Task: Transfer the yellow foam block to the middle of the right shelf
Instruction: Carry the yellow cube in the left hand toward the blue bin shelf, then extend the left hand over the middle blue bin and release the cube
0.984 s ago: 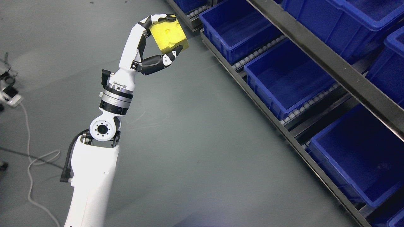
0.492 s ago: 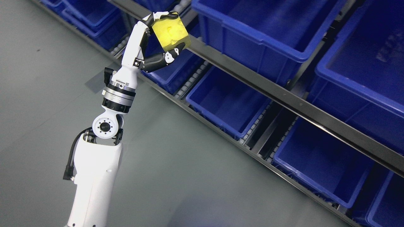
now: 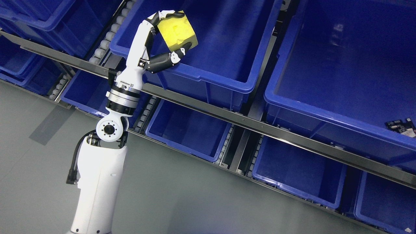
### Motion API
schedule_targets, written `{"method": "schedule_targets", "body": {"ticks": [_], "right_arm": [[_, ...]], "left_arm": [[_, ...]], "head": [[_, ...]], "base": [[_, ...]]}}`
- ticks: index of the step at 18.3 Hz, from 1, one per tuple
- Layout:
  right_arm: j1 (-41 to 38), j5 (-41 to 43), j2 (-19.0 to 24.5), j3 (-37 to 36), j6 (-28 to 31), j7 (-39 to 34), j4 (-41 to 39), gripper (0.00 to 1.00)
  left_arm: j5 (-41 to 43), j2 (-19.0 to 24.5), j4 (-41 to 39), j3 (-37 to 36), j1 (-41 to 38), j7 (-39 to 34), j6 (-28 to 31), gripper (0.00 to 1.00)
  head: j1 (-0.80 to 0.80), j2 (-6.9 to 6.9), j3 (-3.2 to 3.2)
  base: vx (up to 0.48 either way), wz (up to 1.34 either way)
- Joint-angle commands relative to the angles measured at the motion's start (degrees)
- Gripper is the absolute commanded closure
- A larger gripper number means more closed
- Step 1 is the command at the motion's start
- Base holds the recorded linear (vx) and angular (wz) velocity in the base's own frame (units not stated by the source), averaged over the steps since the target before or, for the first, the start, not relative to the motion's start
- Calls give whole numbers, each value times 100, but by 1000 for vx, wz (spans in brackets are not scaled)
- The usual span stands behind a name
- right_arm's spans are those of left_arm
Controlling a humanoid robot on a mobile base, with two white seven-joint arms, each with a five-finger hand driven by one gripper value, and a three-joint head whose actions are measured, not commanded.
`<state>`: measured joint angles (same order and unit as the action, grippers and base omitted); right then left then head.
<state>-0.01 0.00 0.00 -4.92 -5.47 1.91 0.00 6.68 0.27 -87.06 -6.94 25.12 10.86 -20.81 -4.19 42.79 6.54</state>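
Note:
My left hand [image 3: 169, 34] is raised high in the head view, its black and white fingers [image 3: 162, 60] shut on a yellow foam block [image 3: 177, 31]. The block is held in the air in front of a large blue bin [image 3: 214, 78] on the upper level of a shelf rack, over that bin's left part. The fingers cover the block's upper left and lower edges. My right arm does not show.
The metal rack rail [image 3: 253, 125] crosses the view on a slant. A second large blue bin [image 3: 325, 107] stands to the right, with a small dark item [image 3: 401, 126] inside it. Smaller blue bins [image 3: 185, 130] fill the level below. Grey floor [image 3: 182, 198] lies lower left.
The whole picture has swung towards the rack, so the camera has moved; the bins now fill the view. The block stays in my left hand, held the same way.

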Motion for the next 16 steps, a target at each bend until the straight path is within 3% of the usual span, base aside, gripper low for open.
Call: {"method": "schedule_targets", "body": {"ticks": [1,3,11,16], "right_arm": [[-8,-18,-100,0,2,3,-100,0],[-8,-18,-100,0,-7,3,-100,0],[-8,-18,-100,0,2,3,-100,0],[-8,-18,-100,0,2,3,-100,0]], "left_arm": [[9,105,23,-1,98,12,42,99],[0,88,14,69,326,21,322,99],[-140,184,84,140,1723,47,463,99],[-281,73,568,517,2189,30,1683,100]], "head": [[0,0,0],[0,0,0],[0,0,0],[0,0,0]], "base": [[64,-155],[64,-91],[2,-4],[0,0]]}}
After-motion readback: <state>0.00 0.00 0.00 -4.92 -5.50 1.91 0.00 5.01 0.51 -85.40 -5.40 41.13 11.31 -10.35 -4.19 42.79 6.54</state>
